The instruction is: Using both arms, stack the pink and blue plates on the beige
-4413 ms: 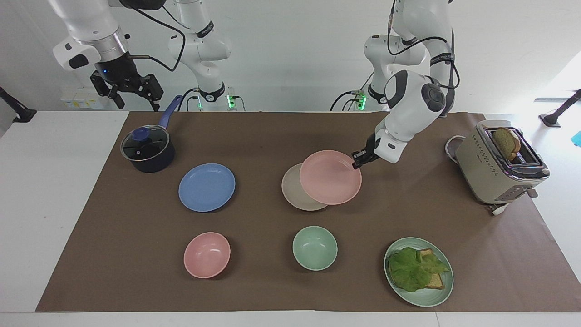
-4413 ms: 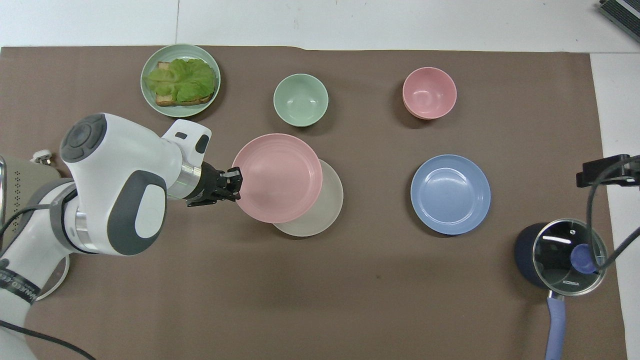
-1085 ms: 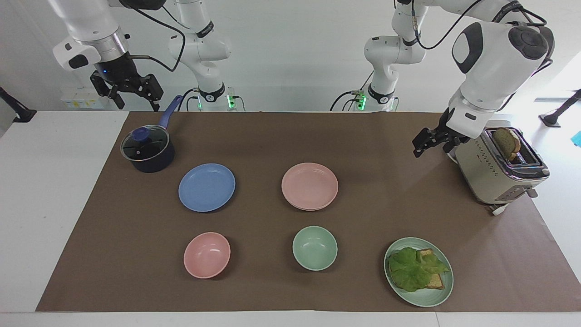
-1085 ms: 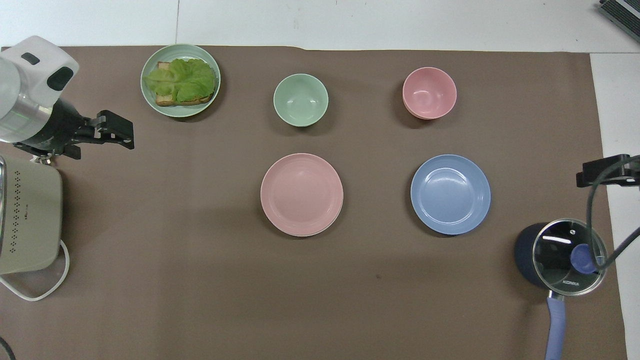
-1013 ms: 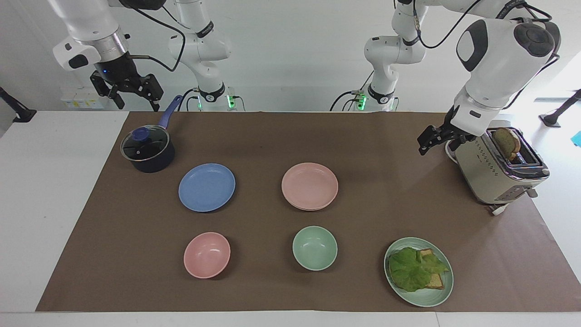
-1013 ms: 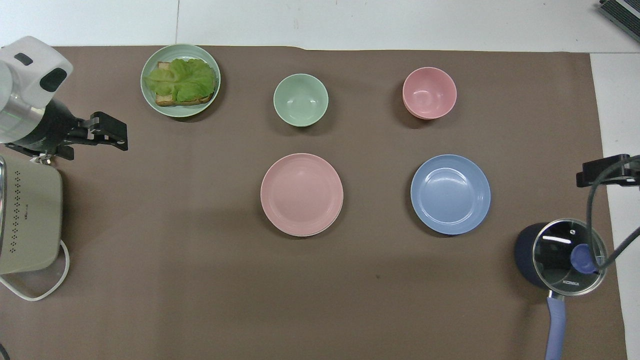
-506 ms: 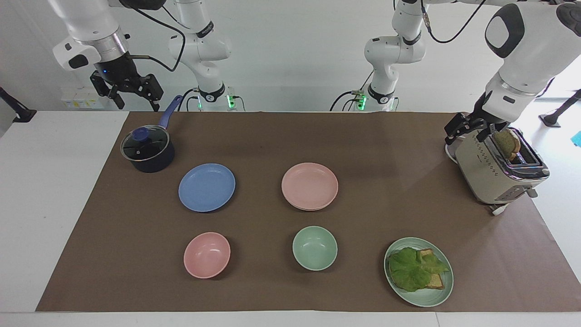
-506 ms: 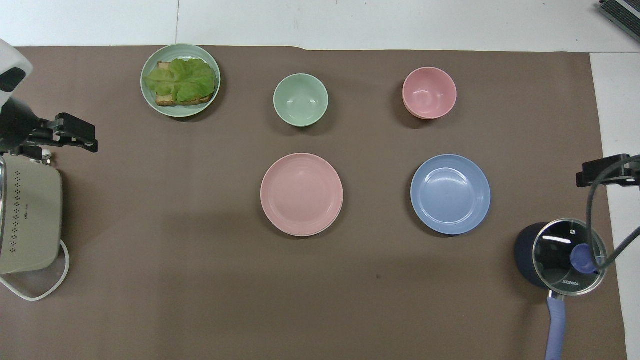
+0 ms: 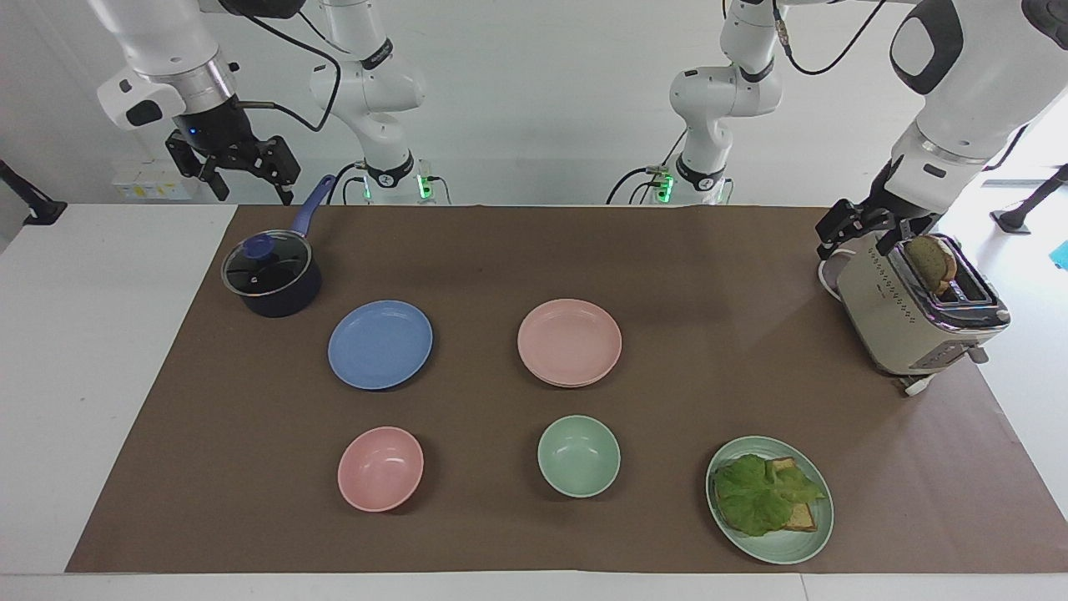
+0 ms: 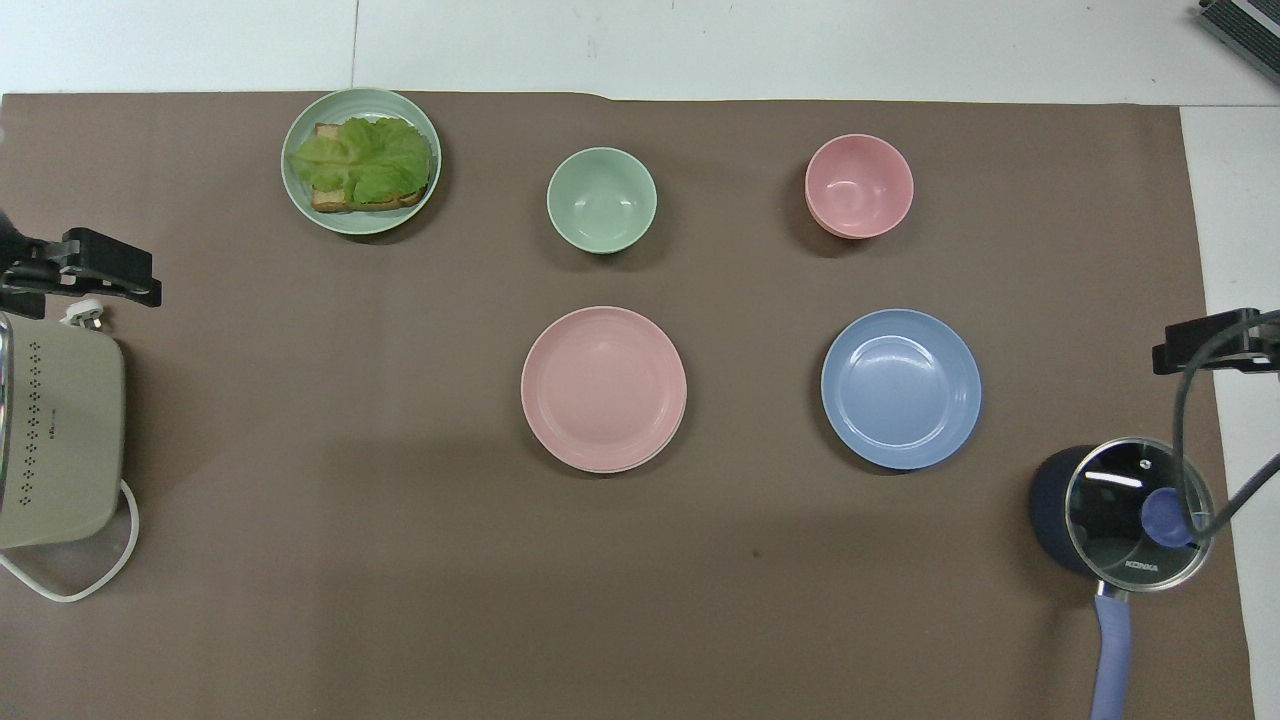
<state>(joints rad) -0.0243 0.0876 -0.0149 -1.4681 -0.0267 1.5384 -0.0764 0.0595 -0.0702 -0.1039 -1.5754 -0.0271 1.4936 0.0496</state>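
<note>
Pink plate (image 9: 569, 340), blue plate (image 9: 380, 344), pink bowl (image 9: 380, 467), green bowl (image 9: 578, 455), beige toaster (image 9: 909, 313) with dotted side, brown mat (image 9: 467, 250), navy pot (image 9: 272, 280).

Left gripper (image 9: 861, 231) and right gripper (image 9: 236, 173) raised (fingers apart).

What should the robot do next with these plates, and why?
Probably the right pincer, open and empty above the pot, should descend to the blue plate. It lies alone, while the pink plate already sits on the beige plate.

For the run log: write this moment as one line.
pink plate: on beige | blue plate: unstacked | left gripper: open, over toaster | right gripper: open, waiting
</note>
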